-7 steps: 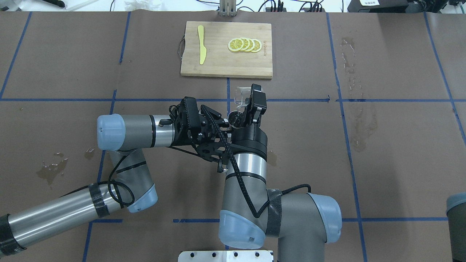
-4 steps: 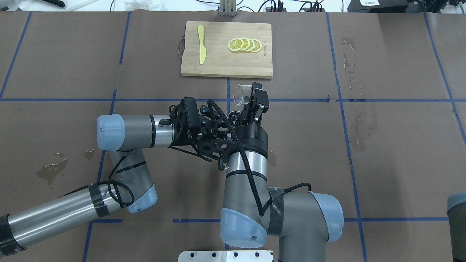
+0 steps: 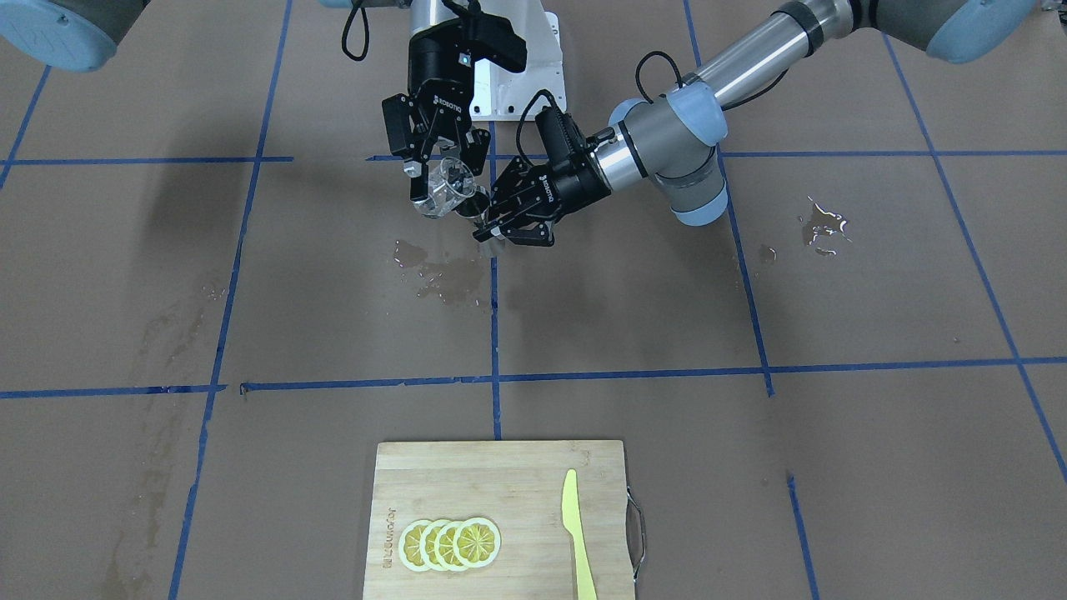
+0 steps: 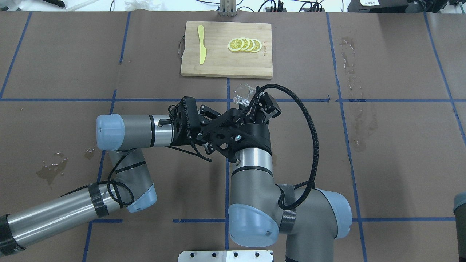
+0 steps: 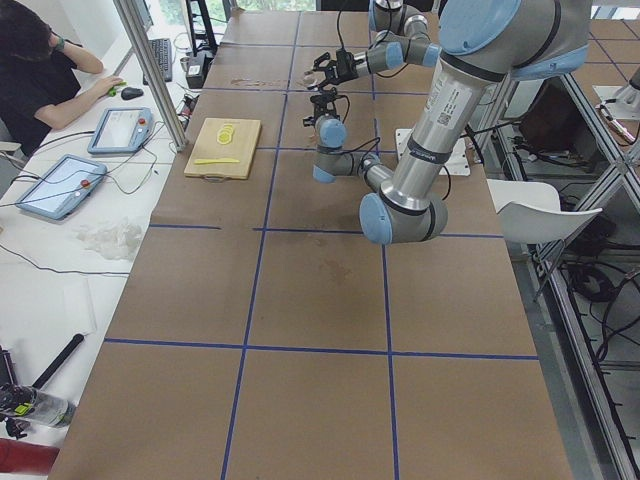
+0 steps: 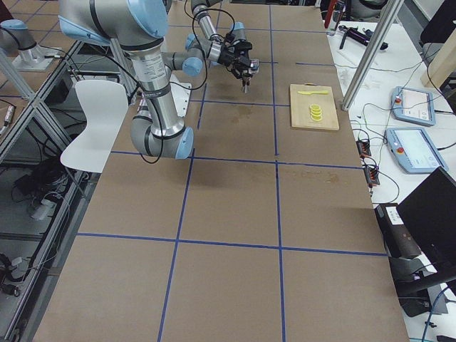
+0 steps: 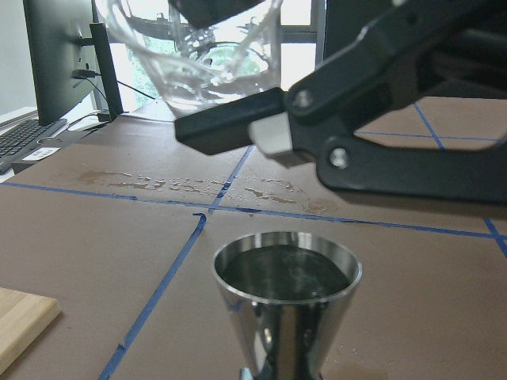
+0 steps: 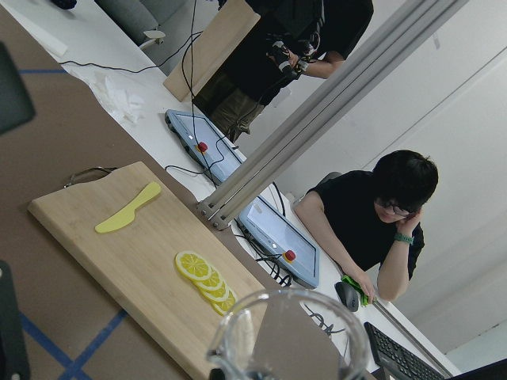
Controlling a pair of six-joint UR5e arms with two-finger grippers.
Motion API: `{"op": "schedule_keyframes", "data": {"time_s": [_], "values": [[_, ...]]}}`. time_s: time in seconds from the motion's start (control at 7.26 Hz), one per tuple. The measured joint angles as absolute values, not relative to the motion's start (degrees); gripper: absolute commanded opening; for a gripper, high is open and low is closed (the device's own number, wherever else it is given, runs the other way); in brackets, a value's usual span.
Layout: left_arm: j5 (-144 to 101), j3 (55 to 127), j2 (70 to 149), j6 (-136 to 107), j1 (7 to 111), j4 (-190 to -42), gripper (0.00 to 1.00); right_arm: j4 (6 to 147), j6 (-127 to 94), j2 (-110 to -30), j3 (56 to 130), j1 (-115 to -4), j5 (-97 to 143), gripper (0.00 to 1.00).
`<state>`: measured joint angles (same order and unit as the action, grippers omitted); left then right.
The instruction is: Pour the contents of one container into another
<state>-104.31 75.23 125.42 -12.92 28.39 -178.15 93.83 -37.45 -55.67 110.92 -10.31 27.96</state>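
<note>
My right gripper (image 3: 442, 179) is shut on the small clear glass cup (image 3: 433, 200), which it holds tilted in the air; from overhead the cup (image 4: 241, 93) shows just beyond the gripper (image 4: 252, 102). Right beside and slightly below it, my left gripper (image 3: 490, 227) is shut on the steel hourglass jigger (image 3: 477, 210). The left wrist view has the jigger (image 7: 287, 294) close up with liquid in its upper cone, and the cup (image 7: 206, 55) above and behind it. In the overhead view my right wrist hides the jigger.
A wet patch (image 3: 438, 271) lies on the brown paper under the grippers. A wooden cutting board (image 4: 218, 62) at the far side carries a yellow knife (image 4: 201, 45) and lemon slices (image 4: 244, 45). More wet marks (image 4: 351, 69) are at the right.
My right wrist has turned, swinging its cable out to the right and rolling the cup back from over the jigger. The left arm has stayed in place.
</note>
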Motion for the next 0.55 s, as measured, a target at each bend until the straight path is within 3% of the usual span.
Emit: {"op": "schedule_keyframes", "data": {"time_s": [0.55], "values": [[-103.71,75.27,125.26,-12.93,28.59,-178.15,0.00,93.77,-41.26,-58.82,114.34,-10.97,28.56,0.00]]}}
